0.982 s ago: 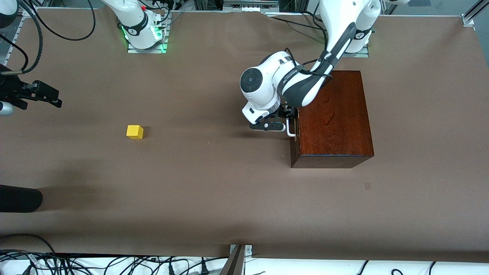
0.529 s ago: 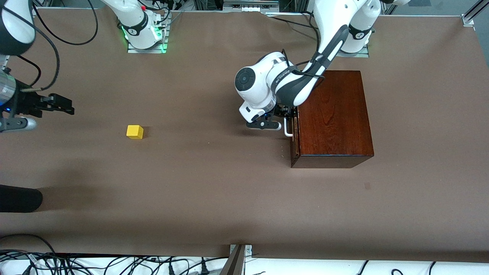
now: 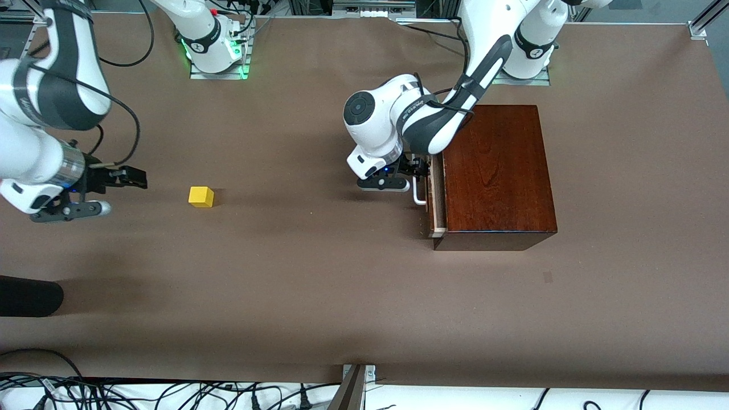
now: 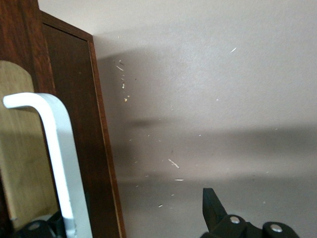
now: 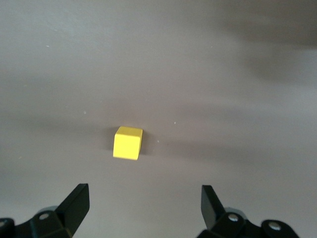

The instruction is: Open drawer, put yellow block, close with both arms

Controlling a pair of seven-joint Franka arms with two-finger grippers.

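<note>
drawer (image 3: 436, 200): pulled out slightly, pale raw-wood rim showing, glossy red-brown box (image 3: 498, 173)
left gripper (image 3: 420, 172): at white bar handle (image 4: 59, 153), fingers spread either side; contact hidden
yellow block (image 3: 201, 196): plain cube on brown table (image 3: 285, 273), toward right arm's end
right gripper (image 5: 143, 206): wide open, empty, beside block

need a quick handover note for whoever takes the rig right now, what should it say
Left end effector: at the drawer's white handle, apparently hooked on it; grip not clear.
Right end effector: open, empty, over the table beside the yellow block.
Drawer: only slightly out of the wooden box.
Done: opening begun.
Left: open the drawer fully, pick up the block, place it inside, close the drawer with both arms.
</note>
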